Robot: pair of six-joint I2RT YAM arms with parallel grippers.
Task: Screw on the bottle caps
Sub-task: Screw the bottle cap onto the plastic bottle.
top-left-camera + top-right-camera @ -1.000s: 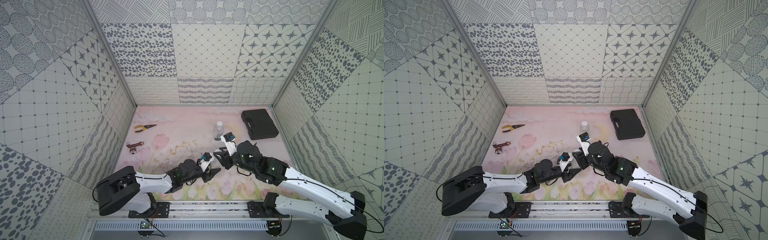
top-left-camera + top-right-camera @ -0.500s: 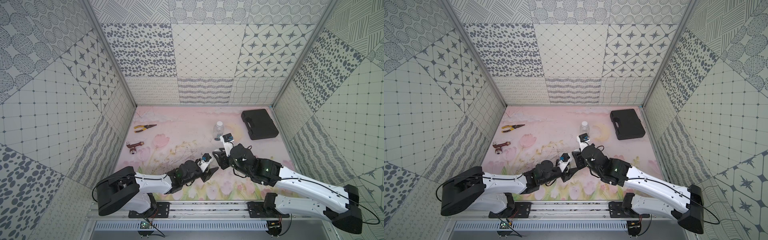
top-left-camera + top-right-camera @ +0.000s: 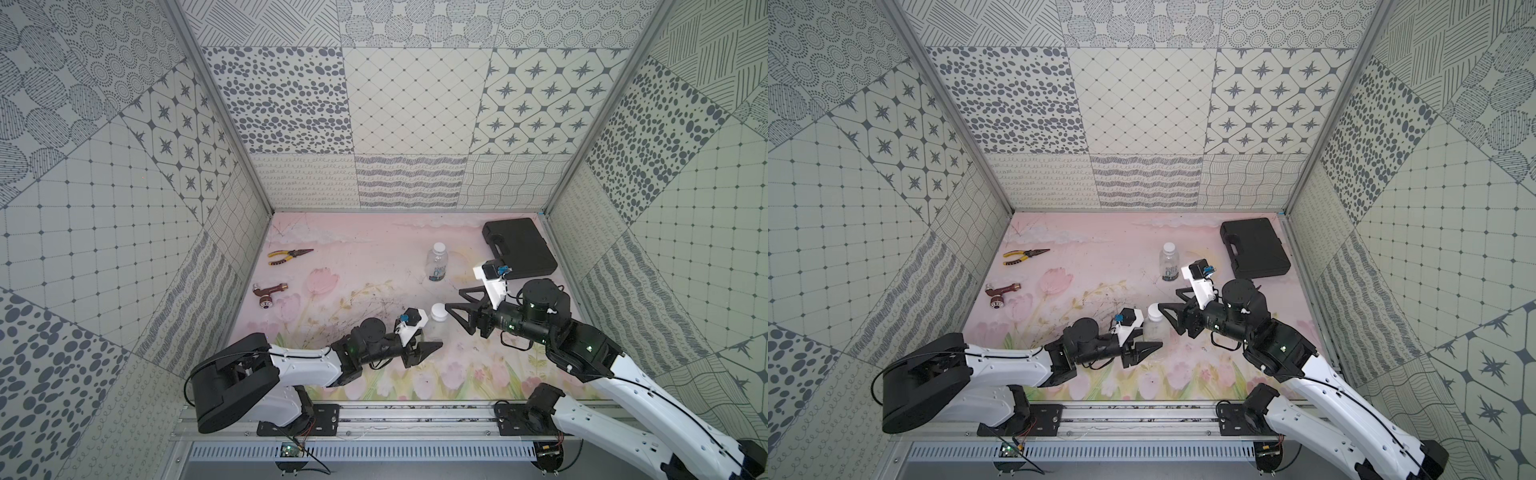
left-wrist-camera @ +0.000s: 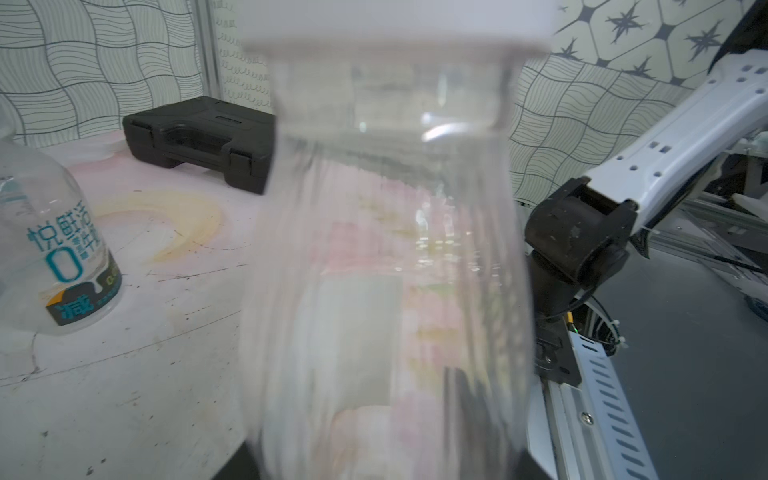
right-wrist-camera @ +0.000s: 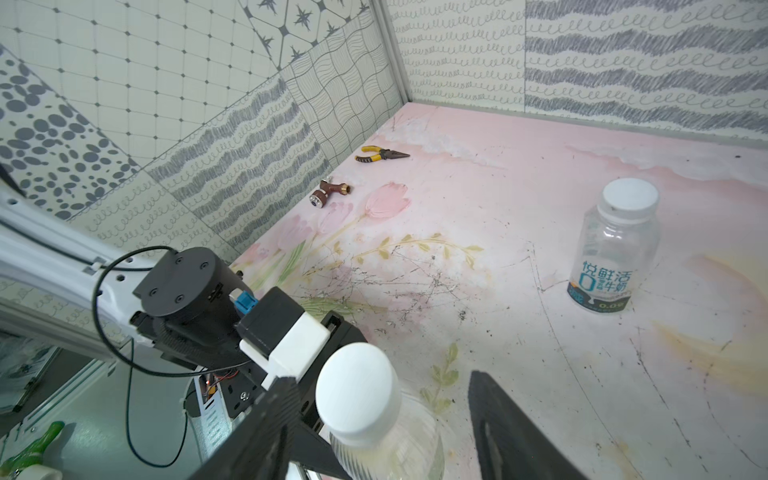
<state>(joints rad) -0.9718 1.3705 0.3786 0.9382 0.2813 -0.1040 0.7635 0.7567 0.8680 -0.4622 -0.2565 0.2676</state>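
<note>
A: Cap point(image 3: 439, 311) placement?
B: Seated atop tall bottle point(image 3: 1152, 330), upright at front centre of mat point(image 3: 374, 249).
A: Hold on that bottle?
B: Pinched at the body by left gripper point(image 3: 430, 337).
A: Right gripper point(image 3: 453, 300)?
B: Fingers point(image 5: 511, 436) spread wide, just beside the cap.
A: Farther back?
B: Short bottle point(image 3: 437, 266), capped, standing near black case point(image 3: 519, 247), well apart from the tall one.
</note>
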